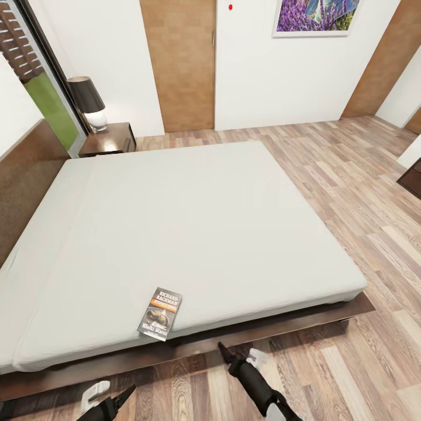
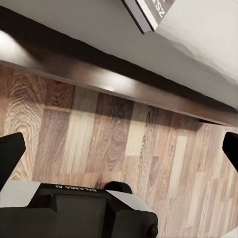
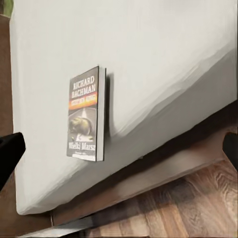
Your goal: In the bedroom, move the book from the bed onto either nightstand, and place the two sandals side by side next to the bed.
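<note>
Off-white bed [image 1: 193, 234] bearing book [image 1: 160, 313] at its near edge, left claw [image 2: 119, 148] and right claw [image 3: 119, 148] both open, empty.

Black-shaded lamp [image 1: 88, 102], dark cabinet [image 1: 411, 176] by rt wall

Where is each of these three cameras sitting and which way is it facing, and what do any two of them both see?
Head view: high on the robot, looking down over the bed, the book at its near edge; both arms show below.
Left wrist view: by the left gripper, facing floor and bed frame; open fingertips at the sides.
Right wrist view: by the right gripper, facing the mattress edge; dark fingertips at the sides.
All three share the book.
</note>
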`<state>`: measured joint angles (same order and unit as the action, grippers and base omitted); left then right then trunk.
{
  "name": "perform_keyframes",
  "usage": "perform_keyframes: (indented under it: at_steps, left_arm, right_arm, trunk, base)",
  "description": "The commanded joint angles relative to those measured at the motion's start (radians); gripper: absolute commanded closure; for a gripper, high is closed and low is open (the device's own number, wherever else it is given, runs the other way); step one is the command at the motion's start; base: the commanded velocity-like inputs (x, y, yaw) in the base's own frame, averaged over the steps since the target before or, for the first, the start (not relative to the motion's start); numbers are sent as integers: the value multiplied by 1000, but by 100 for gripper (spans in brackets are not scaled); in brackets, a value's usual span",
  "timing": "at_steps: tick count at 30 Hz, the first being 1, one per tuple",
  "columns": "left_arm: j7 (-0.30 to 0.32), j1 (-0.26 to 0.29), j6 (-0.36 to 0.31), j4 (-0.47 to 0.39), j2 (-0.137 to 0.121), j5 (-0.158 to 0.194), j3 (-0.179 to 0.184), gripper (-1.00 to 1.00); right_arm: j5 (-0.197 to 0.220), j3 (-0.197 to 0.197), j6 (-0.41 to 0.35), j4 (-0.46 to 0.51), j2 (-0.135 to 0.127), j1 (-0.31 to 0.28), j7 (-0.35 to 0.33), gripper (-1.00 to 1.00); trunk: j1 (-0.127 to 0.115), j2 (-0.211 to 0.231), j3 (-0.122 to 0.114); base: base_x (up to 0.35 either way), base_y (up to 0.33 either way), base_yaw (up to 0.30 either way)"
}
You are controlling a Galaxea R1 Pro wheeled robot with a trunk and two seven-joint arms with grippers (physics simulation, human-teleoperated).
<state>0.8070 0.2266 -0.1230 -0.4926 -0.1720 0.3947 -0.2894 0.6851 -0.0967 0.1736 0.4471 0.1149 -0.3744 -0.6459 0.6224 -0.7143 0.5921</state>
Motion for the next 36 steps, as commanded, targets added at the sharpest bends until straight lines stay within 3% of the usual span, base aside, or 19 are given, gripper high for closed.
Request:
perform_keyframes:
  at_steps: [1,7,10,18,36]
  left_arm:
    - [5,0,-11,0,0,7,-2,-100]
    - [4,0,-10,0,1,6,-1,-100]
    - [4,0,-10,0,2,6,1,-100]
    - [4,0,-10,0,3,6,2,-100]
    - [4,0,-10,0,3,6,3,-100]
  right_arm:
    - [21,-7,1,-1,-1,-7,4,-100]
    - [97,-10,-177,8,11,-30,18,-100]
    - [134,-11,-230,26,14,-33,19,-100]
    - [159,-15,-354,59,15,-33,-1,-100]
    - [159,-17,-372,87,14,-32,-29,-100]
  trunk:
    - [0,-1,1]
    - [0,-1,1]
    - [0,-1,1]
    - [0,-1,1]
    - [0,-1,1]
  base:
    - [0,0,0]
    - [0,0,0]
    - [0,0,0]
    - [0,0,0]
    - [0,0,28]
